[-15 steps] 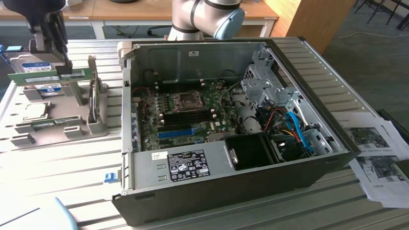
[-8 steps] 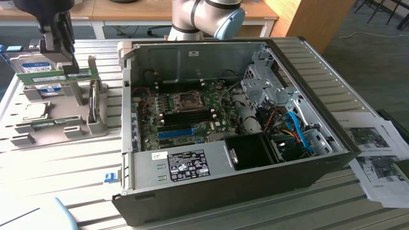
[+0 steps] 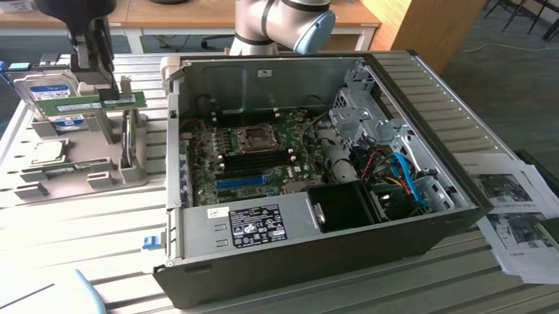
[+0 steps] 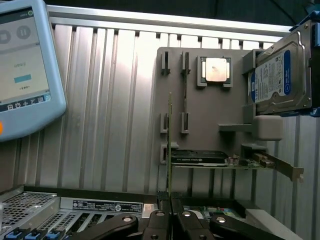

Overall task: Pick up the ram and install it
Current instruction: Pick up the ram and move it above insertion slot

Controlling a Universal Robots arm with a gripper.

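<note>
Exterior view: hand (image 3: 105, 90) gripping the ram (image 3: 65, 105) over the grey holder (image 3: 88, 144); best carried level, edge square, without swinging.

The gripper (image 4: 170, 212) is cut off by the wrist picture's edge. Its 2 fingers (image 4: 157, 220) cover the near end of the ram (image 4: 170, 140), which is seen edge-on, so its chips are out of sight. The screen (image 4: 22, 65) is cut by 2 edges and its text is blurred. In the exterior view, the ram crosses in front of the hard drive (image 3: 48, 88). The arm (image 3: 279, 23) and the papers (image 3: 515, 203) run off the frame. The print on the label (image 3: 253, 226) is too small to read.
</note>
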